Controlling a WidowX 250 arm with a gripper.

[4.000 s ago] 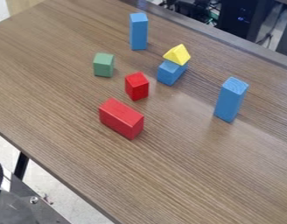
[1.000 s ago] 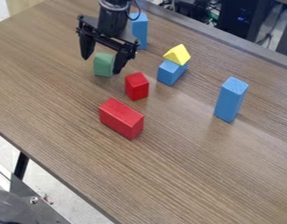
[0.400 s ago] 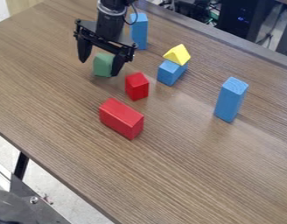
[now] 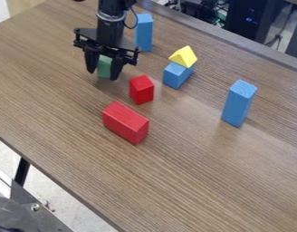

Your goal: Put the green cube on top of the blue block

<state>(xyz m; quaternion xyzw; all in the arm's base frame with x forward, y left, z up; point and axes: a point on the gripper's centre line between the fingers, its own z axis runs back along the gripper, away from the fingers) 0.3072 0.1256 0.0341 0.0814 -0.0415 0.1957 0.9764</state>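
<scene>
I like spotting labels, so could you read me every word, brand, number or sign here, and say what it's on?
No text can be read here.
Green cube, blue blocks, red blocks, yellow triangular prism: no lettering seen.
Black equipment beyond the table: any print is too small to read.

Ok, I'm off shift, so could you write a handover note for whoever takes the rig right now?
Pincer: seemingly closed on the green wooden cube, a finger on either side.
Things: cube looks unlifted from the brown table. Two tall blue wooden blocks stand bare-topped; a short blue wooden block carries a yellow wooden prism.
Done: grasp, apparently.
Left: lift, stack, release. Confirm which blue block first.
</scene>
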